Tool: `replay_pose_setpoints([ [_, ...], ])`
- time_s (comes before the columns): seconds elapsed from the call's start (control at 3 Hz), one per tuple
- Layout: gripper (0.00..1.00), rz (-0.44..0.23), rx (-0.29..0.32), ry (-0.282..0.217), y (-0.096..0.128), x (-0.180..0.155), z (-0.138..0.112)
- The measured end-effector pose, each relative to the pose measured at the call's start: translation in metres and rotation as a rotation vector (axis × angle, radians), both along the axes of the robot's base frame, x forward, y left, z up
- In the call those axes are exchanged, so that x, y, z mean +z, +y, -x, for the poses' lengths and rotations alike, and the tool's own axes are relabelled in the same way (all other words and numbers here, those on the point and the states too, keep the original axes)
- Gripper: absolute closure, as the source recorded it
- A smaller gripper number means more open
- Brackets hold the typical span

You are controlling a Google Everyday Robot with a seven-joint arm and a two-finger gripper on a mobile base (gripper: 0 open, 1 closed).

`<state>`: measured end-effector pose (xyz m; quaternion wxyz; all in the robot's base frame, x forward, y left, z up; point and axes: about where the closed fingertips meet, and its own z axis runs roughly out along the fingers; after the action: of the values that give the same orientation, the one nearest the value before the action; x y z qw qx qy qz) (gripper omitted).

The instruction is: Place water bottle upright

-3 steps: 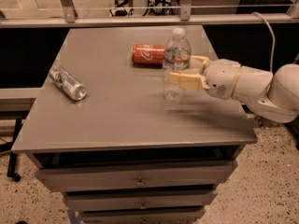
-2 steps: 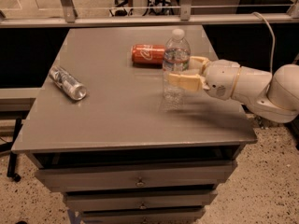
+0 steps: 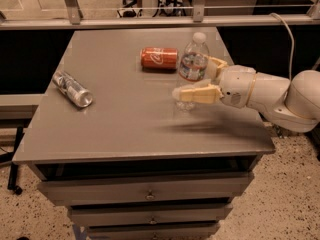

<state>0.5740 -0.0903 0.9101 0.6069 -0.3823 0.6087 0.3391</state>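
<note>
1. Water bottle (image 3: 192, 66) of clear ribbed plastic, with a white screw cap and a narrow coloured label band, is standing upright on the grey metal table top (image 3: 130, 124), towards its right rear part. Whether there is any liquid inside the water bottle cannot be told.
2. A red soda can (image 3: 159, 58) is lying on its side just left of the water bottle, close to it. Whether the two are touching cannot be told.
3. A slim silver can (image 3: 73, 89) is lying on its side near the left edge of the table top, well apart from the other two containers, with one end pointing towards the front.
4. Below the table top, a stack of grey drawers (image 3: 147, 193) is sitting shut, so nothing in them is showing.
5. The white arm (image 3: 270, 91) is reaching in from the right, level over the table, and its gripper (image 3: 193, 79) is sitting around the water bottle at about mid height.
6. One tan finger (image 3: 199, 94) is crossing in front of the lower body of the water bottle. The other finger (image 3: 218, 64) is showing behind the water bottle on its right side, with its tip hidden.
7. The claw is standing wide open and not clasping the water bottle, touching neither can.
8. The base of the water bottle is resting on the table top just below the near finger.
</note>
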Motion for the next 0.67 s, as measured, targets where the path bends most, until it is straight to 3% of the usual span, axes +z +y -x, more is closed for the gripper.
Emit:
replay_pose_setpoints([
  [0.67,0.0,0.024,0.002,0.002,-0.0063,-0.0022,0.0024],
])
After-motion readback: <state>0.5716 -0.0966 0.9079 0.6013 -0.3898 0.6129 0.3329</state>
